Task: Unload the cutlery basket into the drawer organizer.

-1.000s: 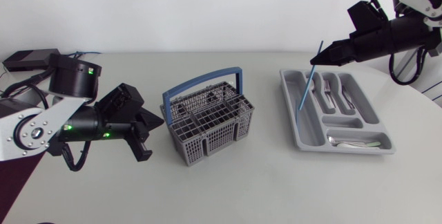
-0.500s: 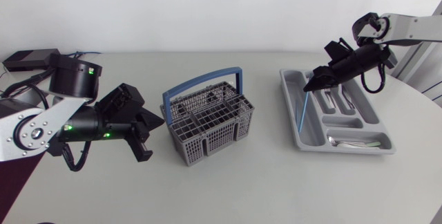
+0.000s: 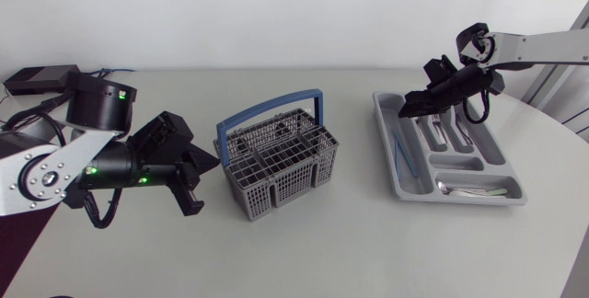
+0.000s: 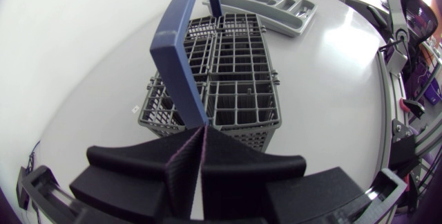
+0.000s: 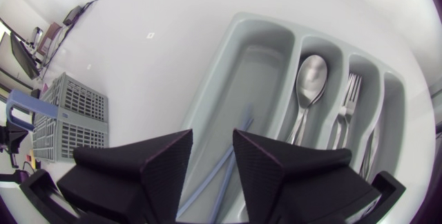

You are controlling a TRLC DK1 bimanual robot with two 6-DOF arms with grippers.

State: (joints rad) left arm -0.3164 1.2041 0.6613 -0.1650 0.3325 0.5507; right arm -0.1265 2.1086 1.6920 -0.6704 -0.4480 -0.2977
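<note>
The grey cutlery basket (image 3: pixel 281 162) with its blue handle (image 3: pixel 267 114) stands mid-table. My left gripper (image 3: pixel 190 177) is just left of it, shut and empty; in the left wrist view its fingers (image 4: pixel 202 158) press together before the basket (image 4: pixel 235 79). The grey drawer organizer (image 3: pixel 460 201) lies at the right. Two thin blue sticks lie in its leftmost long compartment. My right gripper (image 3: pixel 409 107) hovers low over the far end of that compartment, open. In the right wrist view the sticks lie loose in the tray (image 5: pixel 228 37) under the gripper (image 5: pixel 213 156).
Spoons (image 5: pixel 311 72) and forks (image 5: pixel 349 106) fill the organizer's other long slots, and a utensil (image 3: pixel 474 189) lies in its front cross slot. A black box (image 3: pixel 37 79) sits at the back left corner. The table's rounded edge runs close behind the organizer's right side.
My right arm brought a blue stick down into the organizer's leftmost compartment and opened, letting it go. The stick now lies flat. The left arm has not moved.
</note>
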